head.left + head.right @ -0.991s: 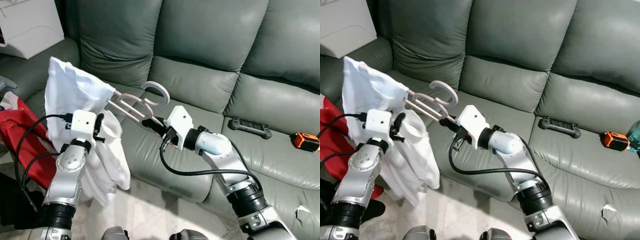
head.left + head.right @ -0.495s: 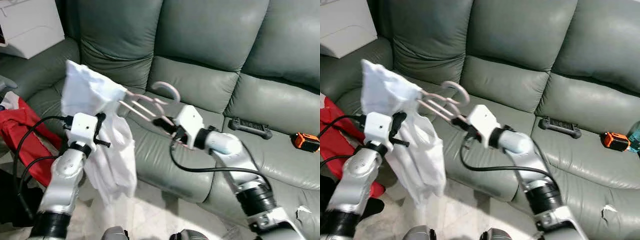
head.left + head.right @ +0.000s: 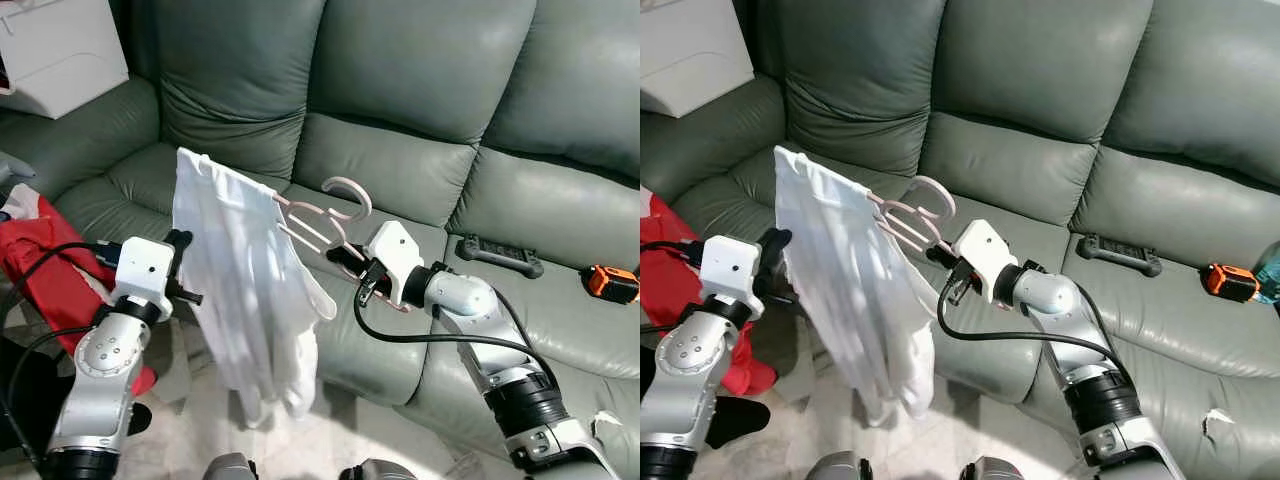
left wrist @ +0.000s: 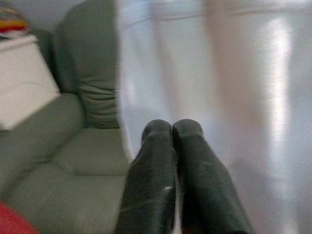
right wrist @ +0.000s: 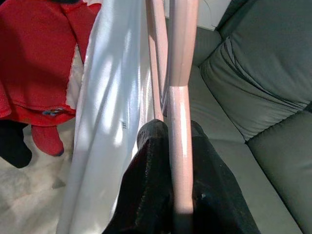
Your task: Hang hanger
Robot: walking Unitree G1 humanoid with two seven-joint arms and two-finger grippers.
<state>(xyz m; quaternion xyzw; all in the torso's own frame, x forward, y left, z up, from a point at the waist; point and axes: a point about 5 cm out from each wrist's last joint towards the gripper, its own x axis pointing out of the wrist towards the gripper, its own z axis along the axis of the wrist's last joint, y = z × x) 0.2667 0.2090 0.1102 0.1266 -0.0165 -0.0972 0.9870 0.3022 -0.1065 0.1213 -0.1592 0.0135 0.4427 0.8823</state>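
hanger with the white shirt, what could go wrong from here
The right gripper clamps only one end of the pink hanger, so the white shirt's weight on the far side may twist it loose. The left gripper, shut beside the cloth, could snag it. The shirt's hem hangs near the floor.

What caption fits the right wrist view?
Right gripper shut on pink plastic hanger carrying white cloth garment, above grey leather sofa.

A shirt [image 3: 250, 290] hangs on a hanger [image 3: 325, 215] in front of the sofa [image 3: 420, 150]. A remote [image 3: 499, 255] and a tool [image 3: 610, 282] lie on the sofa's right seat. Clothes [image 3: 45, 270] lie at the left.
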